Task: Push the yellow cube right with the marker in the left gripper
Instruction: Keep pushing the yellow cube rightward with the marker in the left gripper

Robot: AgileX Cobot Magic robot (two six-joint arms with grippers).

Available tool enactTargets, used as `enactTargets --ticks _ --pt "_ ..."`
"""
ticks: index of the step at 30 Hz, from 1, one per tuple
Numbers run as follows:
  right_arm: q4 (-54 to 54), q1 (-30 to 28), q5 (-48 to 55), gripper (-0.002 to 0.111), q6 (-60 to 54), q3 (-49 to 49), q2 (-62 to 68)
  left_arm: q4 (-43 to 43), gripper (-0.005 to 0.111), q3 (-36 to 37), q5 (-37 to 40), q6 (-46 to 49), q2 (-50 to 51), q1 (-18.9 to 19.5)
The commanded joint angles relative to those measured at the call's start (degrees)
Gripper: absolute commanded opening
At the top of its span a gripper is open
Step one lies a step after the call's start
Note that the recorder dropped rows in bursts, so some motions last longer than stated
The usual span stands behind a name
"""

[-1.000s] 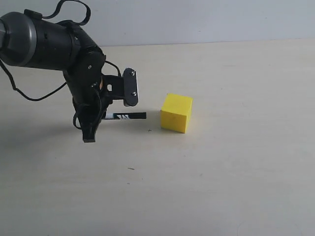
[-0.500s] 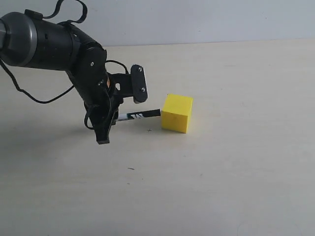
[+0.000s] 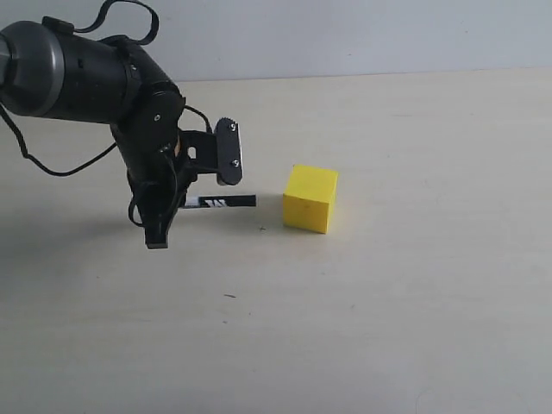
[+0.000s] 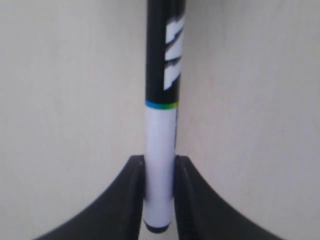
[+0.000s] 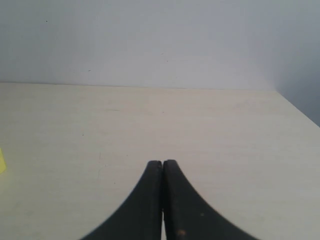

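My left hand (image 4: 159, 197) is clamped on the white end of the marker (image 3: 222, 203). The marker's black tip points right, just short of the yellow cube (image 3: 310, 198) standing mid-bench (image 3: 388, 302). My right hand (image 5: 162, 200) is closed, empty.

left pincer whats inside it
The marker, its white barrel clamped in the left pincer; the black half sticks out. The fingers cover the barrel's gripped sides.

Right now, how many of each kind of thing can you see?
yellow cube: 1
marker: 1
end effectors: 2, the left end effector shut on the marker, the right end effector shut
Total: 4
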Motion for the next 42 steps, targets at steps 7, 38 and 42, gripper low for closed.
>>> enactTargets --ticks 7,38,42 --pt "0.0 -0.3 -0.3 0.000 -0.2 0.3 -0.4 0.2 0.000 -0.4 -5.3 -1.9 -0.1 -6.2" --pt "0.0 -0.3 -0.3 0.000 -0.2 0.3 -0.4 -1.8 0.000 -0.4 -15.1 -5.9 -0.1 -2.6" --pt "0.0 -0.3 -0.3 0.000 -0.2 0.3 -0.4 -2.2 0.000 -0.4 -12.4 -5.9 -0.2 -2.6"
